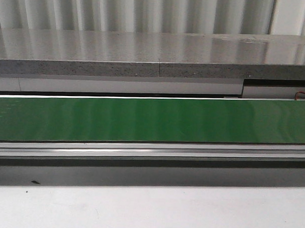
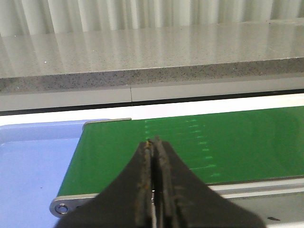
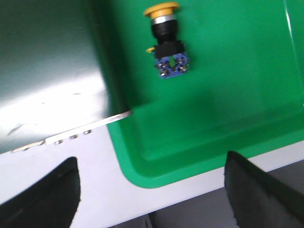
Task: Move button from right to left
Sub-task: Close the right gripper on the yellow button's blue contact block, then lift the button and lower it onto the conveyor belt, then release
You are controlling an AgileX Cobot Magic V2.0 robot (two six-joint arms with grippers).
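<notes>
The button (image 3: 167, 40) lies on its side in a green tray (image 3: 199, 137): yellow cap, black collar, blue-grey contact block. It shows only in the right wrist view. My right gripper (image 3: 151, 159) is open and empty, above the tray's near corner, with the button well beyond the fingertips. My left gripper (image 2: 154, 141) is shut and empty, over the left end of the green belt (image 2: 228, 142). Neither gripper shows in the front view, where the belt (image 1: 152, 119) runs across the frame with nothing on it.
A blue tray (image 2: 33, 161) lies beside the belt's left end. The belt's right end (image 3: 47, 57) with its metal plate (image 3: 71, 135) borders the green tray. A grey stone shelf (image 1: 154, 54) runs behind the belt. A white table (image 1: 149, 209) lies in front.
</notes>
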